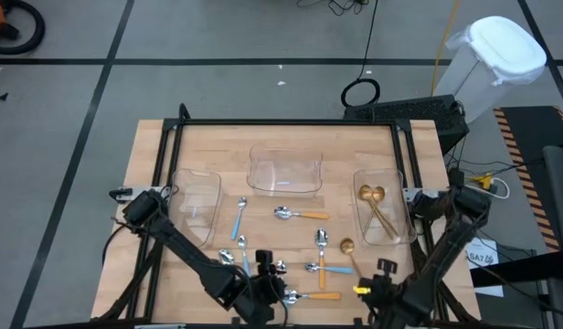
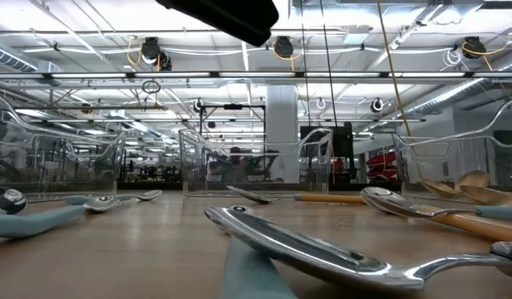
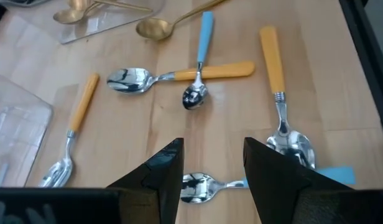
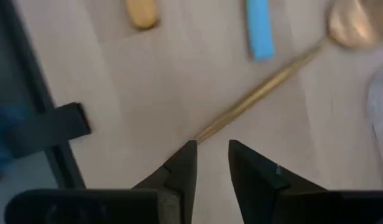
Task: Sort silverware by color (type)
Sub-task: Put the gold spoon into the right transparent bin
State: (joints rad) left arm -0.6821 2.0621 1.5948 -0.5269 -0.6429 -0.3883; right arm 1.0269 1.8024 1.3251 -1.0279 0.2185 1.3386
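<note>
While both arms worked at the near edge of the table (image 1: pixel 154 137), the right gripper (image 4: pixel 211 155) hung just above the handle end of a loose gold spoon (image 1: pixel 349 253), jaws narrowly parted with the tip just beyond them and nothing gripped. The left gripper (image 3: pixel 213 163) stood with jaws apart over a blue-handled spoon (image 3: pixel 210 185), holding nothing. Orange-handled spoons (image 1: pixel 301 214) and blue ones (image 1: pixel 239 219) lay scattered and partly crossed on the near half. Two gold spoons (image 1: pixel 375 203) lay in the right clear tray (image 1: pixel 398 230). Open wood remained between the three trays near the far edge.
</note>
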